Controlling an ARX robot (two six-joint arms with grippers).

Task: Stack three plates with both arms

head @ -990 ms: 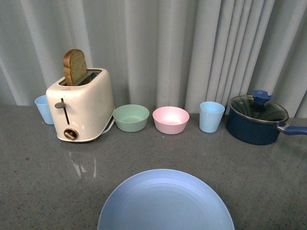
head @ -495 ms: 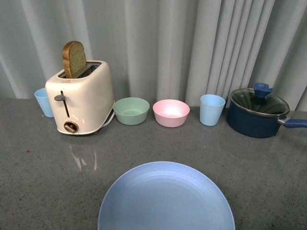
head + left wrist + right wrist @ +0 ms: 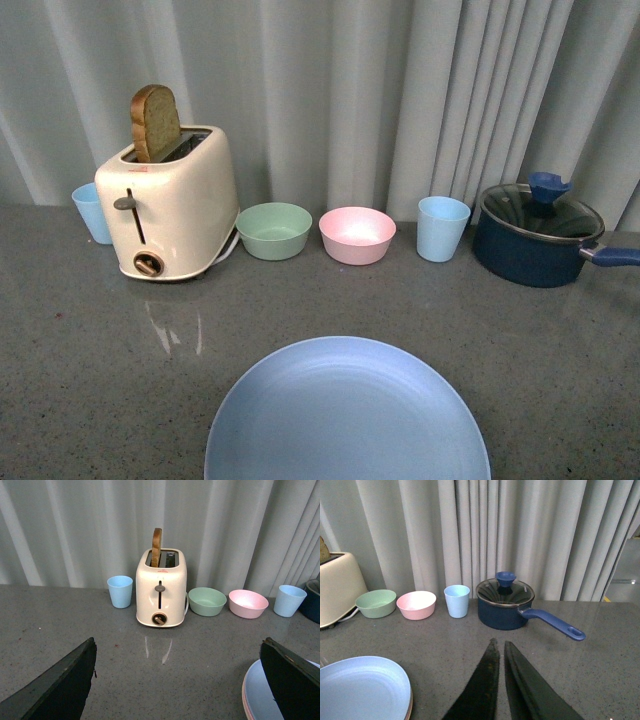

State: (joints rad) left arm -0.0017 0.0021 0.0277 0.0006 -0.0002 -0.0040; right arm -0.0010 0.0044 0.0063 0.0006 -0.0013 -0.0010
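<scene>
A light blue plate (image 3: 347, 415) lies at the near edge of the grey counter, top of a stack. In the left wrist view a thin pink rim (image 3: 244, 706) shows under the blue plate (image 3: 257, 692). In the right wrist view a pinkish-tan rim (image 3: 409, 707) shows under the blue plate (image 3: 362, 687). I cannot tell the lower plates apart beyond that. My left gripper (image 3: 178, 641) hangs open over bare counter, one finger (image 3: 292, 680) above the stack's edge. My right gripper (image 3: 500, 642) is shut, empty, to the right of the stack. Neither arm shows in the front view.
Along the curtain at the back stand a light blue cup (image 3: 92, 212), a cream toaster (image 3: 170, 212) with a bread slice, a green bowl (image 3: 273, 230), a pink bowl (image 3: 357, 235), another blue cup (image 3: 442, 228) and a lidded dark blue saucepan (image 3: 540, 235) with its handle pointing right.
Between one second and half a second ago the front view shifted slightly, so more of the blue plate shows. Since then nothing has moved.
</scene>
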